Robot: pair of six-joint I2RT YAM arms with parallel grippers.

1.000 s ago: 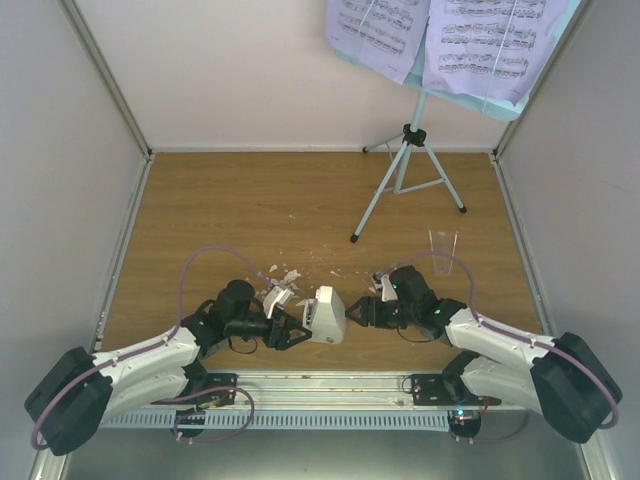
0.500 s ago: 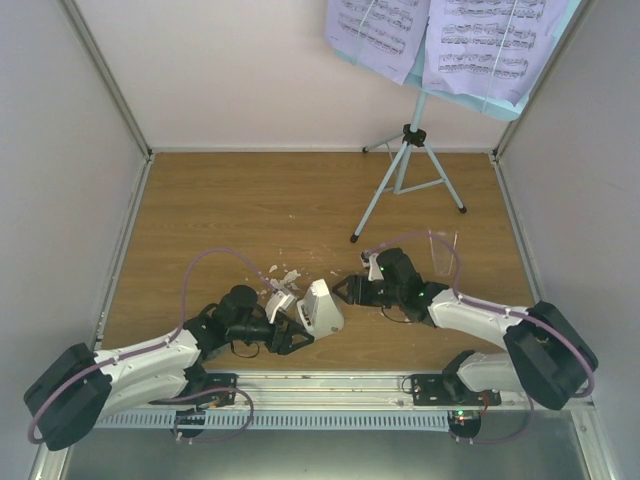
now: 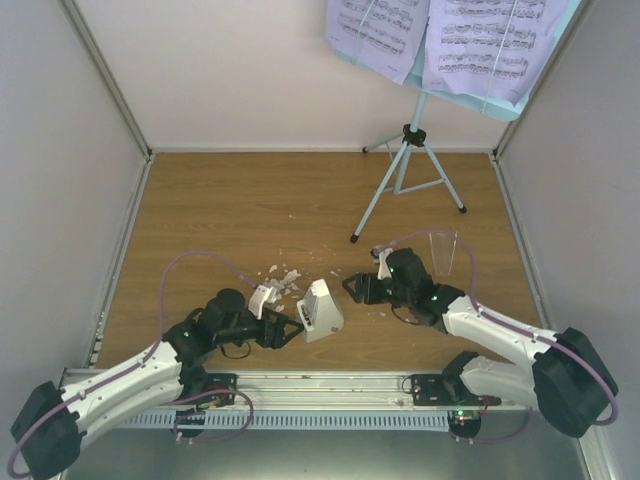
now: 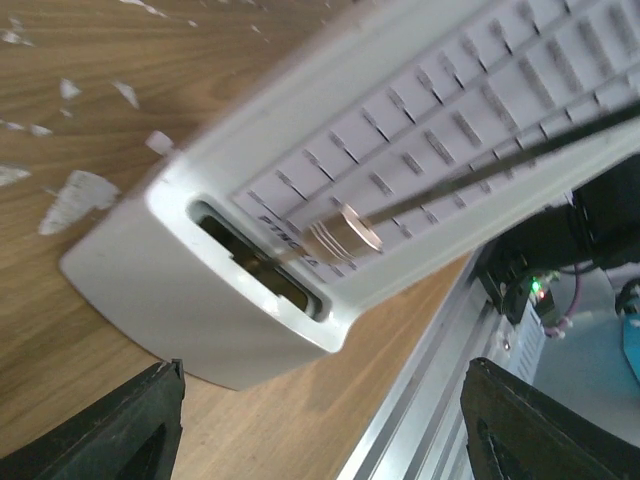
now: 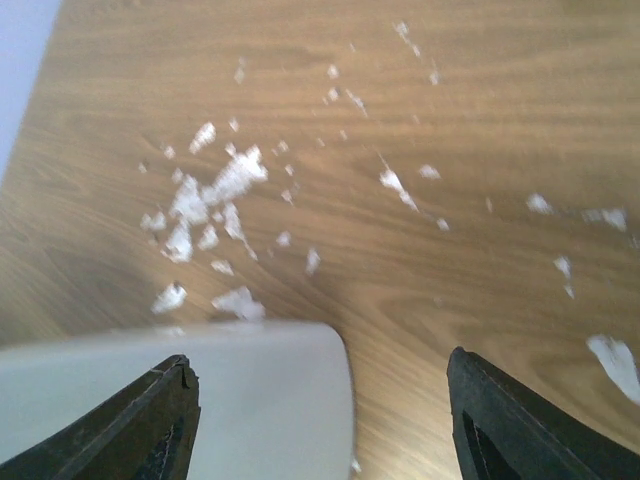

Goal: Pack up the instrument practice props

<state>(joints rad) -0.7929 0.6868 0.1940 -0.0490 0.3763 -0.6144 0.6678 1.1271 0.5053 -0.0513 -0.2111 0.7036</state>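
The small white pyramid-shaped metronome (image 3: 322,310) stands on the wooden table near its front edge. My left gripper (image 3: 292,330) is open just left of it. In the left wrist view the metronome (image 4: 330,170) fills the frame ahead of the open gripper (image 4: 320,440), with its pendulum and scale showing. My right gripper (image 3: 352,289) is open at the metronome's back right. In the right wrist view the metronome's white body (image 5: 200,400) lies by the left finger of the gripper (image 5: 320,430). The light-blue music stand (image 3: 408,178) stands at the back right, with lavender sheet-music pages (image 3: 480,45) on its desk.
White crumbs (image 3: 280,275) lie scattered behind the metronome and also show in the right wrist view (image 5: 210,190). A clear cup (image 3: 442,248) stands at the right. A metal rail (image 3: 330,385) runs along the near edge. White walls enclose the table.
My right gripper has moved from the metronome's right side toward the back. The metronome has turned. My left arm has drawn back a little to the left.
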